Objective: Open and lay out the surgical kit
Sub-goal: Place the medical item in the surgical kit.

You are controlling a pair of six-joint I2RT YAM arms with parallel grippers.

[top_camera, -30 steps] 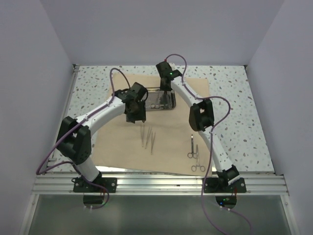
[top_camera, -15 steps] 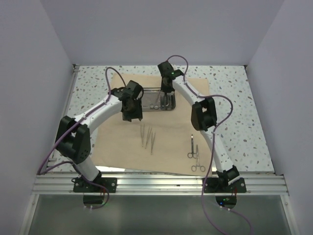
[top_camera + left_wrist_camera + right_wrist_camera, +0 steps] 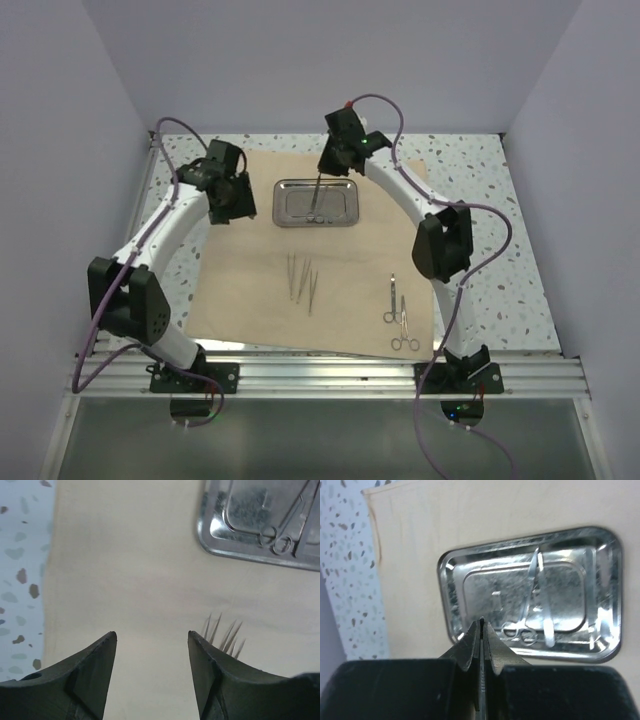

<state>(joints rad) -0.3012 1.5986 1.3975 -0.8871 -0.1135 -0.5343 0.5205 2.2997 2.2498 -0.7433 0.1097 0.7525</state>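
Observation:
The tan cloth wrap [image 3: 250, 290] lies spread flat. The steel tray [image 3: 350, 185] sits on its far part and holds ring-handled forceps [image 3: 527, 610] and another slim tool. My right gripper [image 3: 328, 168] is above the middle of the tray's far edge, shut on a slim metal instrument [image 3: 318, 195] that hangs down toward the tray; it shows as a thin strip between the fingers [image 3: 482, 680]. My left gripper [image 3: 238, 208] is open and empty over bare cloth left of the tray [image 3: 210, 535]. Several tweezers [image 3: 302, 280] lie mid-cloth, their tips in the left wrist view [image 3: 222, 632].
Two ring-handled instruments [image 3: 398, 315] lie on the cloth near the right arm's base. Speckled tabletop [image 3: 500, 230] surrounds the cloth, with walls on three sides and a metal rail [image 3: 330, 375] at the near edge.
My left arm has swung left and back, away from the tray. My right gripper has risen above the tray with the slim instrument hanging from it, and the whole tray now shows.

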